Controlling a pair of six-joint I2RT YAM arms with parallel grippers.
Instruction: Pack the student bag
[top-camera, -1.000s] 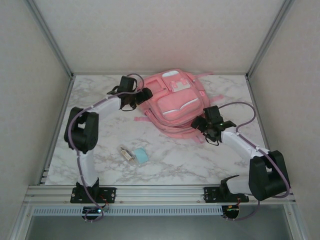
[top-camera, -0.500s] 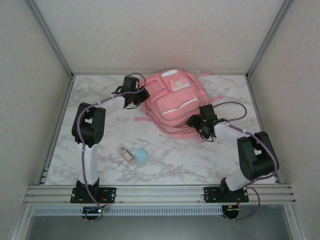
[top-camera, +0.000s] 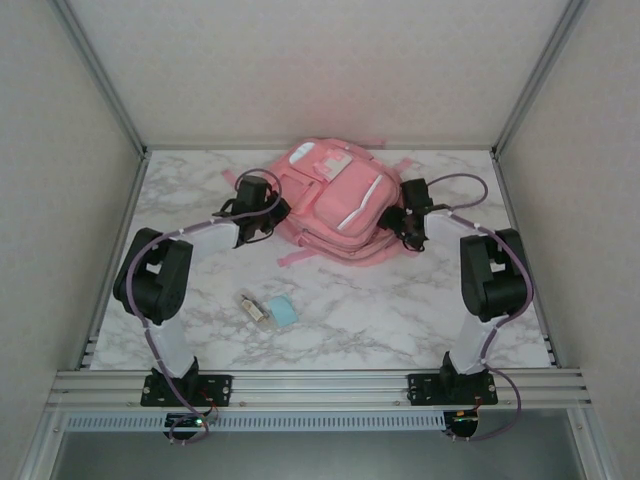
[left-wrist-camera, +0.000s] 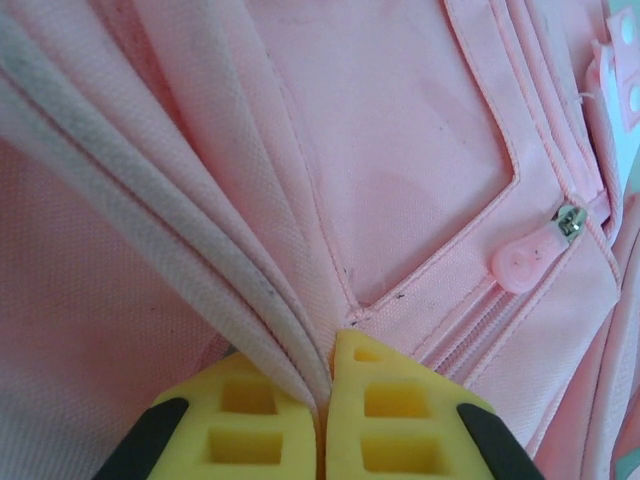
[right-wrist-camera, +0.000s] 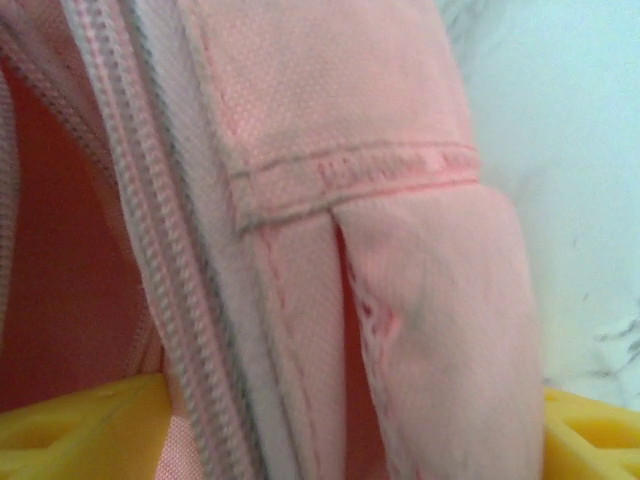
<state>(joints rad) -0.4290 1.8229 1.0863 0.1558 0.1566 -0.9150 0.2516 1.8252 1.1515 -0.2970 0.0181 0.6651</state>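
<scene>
The student bag (top-camera: 335, 200), a large pink fabric backpack, lies at the far middle of the white marbled table (top-camera: 400, 320), between both claws. The left claw (top-camera: 270, 210), at its left edge, is pinched closed on a fabric fold. The right claw (top-camera: 403, 216), spread wide, straddles its zipped edge and strap. A small pale oblong item (top-camera: 254, 306) and a light-blue square piece (top-camera: 283, 312) lie nearer the front, well apart from the bag. The left wrist view adds a pink zip pull (left-wrist-camera: 528, 258).

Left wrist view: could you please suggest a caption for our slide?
Jaws shut on a fold of the pink bag, zip pull beyond.
</scene>
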